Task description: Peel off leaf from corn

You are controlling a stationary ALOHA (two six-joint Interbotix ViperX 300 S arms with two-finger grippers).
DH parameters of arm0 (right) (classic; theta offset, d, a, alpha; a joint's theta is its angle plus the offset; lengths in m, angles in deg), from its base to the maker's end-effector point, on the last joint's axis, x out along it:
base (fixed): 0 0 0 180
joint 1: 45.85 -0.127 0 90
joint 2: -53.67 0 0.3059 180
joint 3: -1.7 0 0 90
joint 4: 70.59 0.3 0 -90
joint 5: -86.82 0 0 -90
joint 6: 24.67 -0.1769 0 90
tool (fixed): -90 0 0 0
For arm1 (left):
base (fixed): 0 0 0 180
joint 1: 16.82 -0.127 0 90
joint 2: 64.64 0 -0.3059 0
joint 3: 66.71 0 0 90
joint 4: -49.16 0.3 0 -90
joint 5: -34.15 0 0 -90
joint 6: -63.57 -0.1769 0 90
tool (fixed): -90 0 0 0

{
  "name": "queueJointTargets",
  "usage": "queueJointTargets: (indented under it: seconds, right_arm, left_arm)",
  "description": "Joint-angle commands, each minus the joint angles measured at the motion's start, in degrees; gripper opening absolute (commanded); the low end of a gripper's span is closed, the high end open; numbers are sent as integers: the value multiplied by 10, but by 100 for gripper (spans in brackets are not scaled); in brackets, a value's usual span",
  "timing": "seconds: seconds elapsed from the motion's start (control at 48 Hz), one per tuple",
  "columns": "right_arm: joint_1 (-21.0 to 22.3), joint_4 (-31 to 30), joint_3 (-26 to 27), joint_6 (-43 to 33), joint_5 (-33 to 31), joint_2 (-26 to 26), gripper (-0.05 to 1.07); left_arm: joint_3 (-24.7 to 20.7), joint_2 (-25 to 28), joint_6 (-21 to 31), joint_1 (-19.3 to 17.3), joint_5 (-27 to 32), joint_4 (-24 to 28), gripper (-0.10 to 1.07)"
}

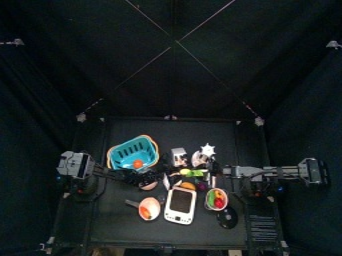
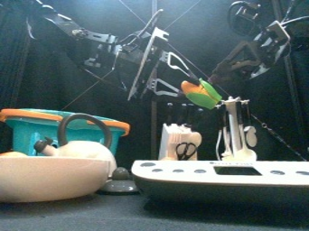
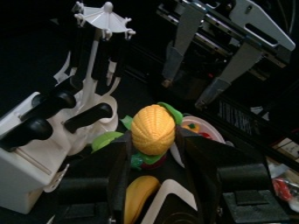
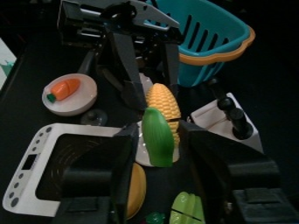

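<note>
Left gripper (image 3: pixel 158 175) is clamped on the tip of the corn (image 3: pixel 155 129), holding it up above the table with the yellow kernels bare on the side its own camera sees. Right gripper (image 4: pixel 158 188) faces it from the other side, jaws spread wide, and the leaf (image 4: pixel 156 137) stands between them, lying against the cob; whether the jaws touch it I cannot tell. From the front the cob and leaf hang in mid-air between both arms. Below sit a white cooktop (image 2: pixel 223 176), a blue basket (image 2: pixel 42 131) and a small white rack (image 2: pixel 237 135).
</note>
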Motion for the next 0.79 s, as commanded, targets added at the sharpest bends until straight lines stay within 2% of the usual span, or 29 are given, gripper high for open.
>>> queueJointTargets:
  seconds: [0.0, 0.229, 0.521, 0.646, 0.771]
  right_arm:
    - [1, 2, 10, 0, 8, 6, 85]
    - [1, -2, 21, 1, 12, 42, 86]
    - [4, -4, 30, 1, 13, 56, 84]
    - [4, -4, 30, 2, 13, 56, 74]
    - [4, -4, 30, 2, 12, 56, 57]
  left_arm:
    - [-11, -14, -1, -1, -4, 0, 62]
    - [-19, -11, -1, -1, -4, -10, 62]
    - [-25, -7, -1, -1, -4, -11, 62]
    - [-26, -7, 0, -1, -4, -12, 62]
    - [-25, -7, 0, -1, -4, -11, 62]
